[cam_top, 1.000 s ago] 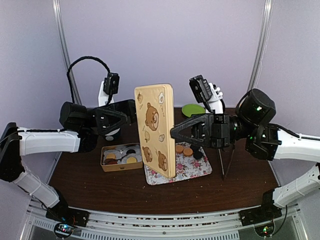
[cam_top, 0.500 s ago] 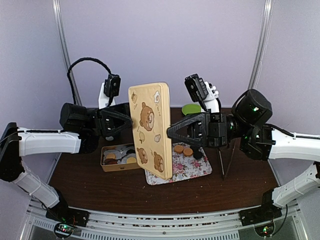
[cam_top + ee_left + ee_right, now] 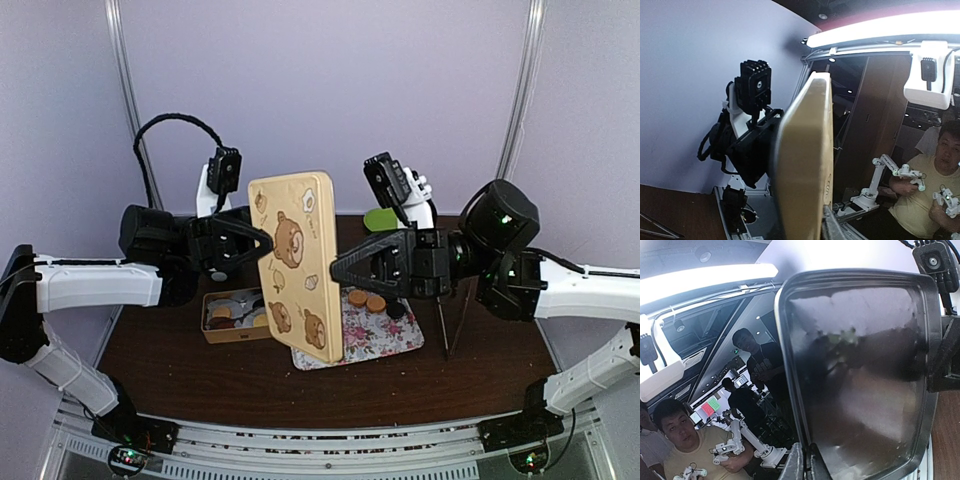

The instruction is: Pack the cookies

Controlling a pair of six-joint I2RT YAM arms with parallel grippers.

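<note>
Cookies [image 3: 222, 313]: small flat round discs, orange-yellow and dark. Several lie at far left in white paper cups inside a shallow, open, gold-coloured rectangular tin [image 3: 240, 336] on the brown table. More lie loose further right (below).

Left gripper [image 3: 262, 243]: fingers drawn in to a point on the left long edge of a cream-yellow rectangular metal lid printed with brown bears [image 3: 290, 250]. It appears to nip the rim. In the left wrist view that edge [image 3: 805, 165] is seen end-on, rising straight from between the fingers.

Lid: rounded corners, held upright and slightly tilted in the air, above the gap between tin and tray. In the right wrist view its inner face [image 3: 860, 380] is dark, glossy, mirror-like metal with a raised rolled rim. It looks thin, smooth and probably slippery.

Right gripper [image 3: 336, 270]: fingers pressed together on the lid's right long edge, pinching the rim.

Right of the lid: two orange cookies [image 3: 367, 300] and a black one rest on a flowered rectangular tray [image 3: 360, 338]. A green round plate [image 3: 385, 218] sits behind.

Step in hand (judgement): two-arm handling of the lid. The left gripper should close on the rim before the right one lets go, so the thin sheet does not twist or slip. The loose cookies are not yet in the tin, so capping now looks premature. When capping, turn the lid flat, match its corners to the tin's and lower it evenly.
</note>
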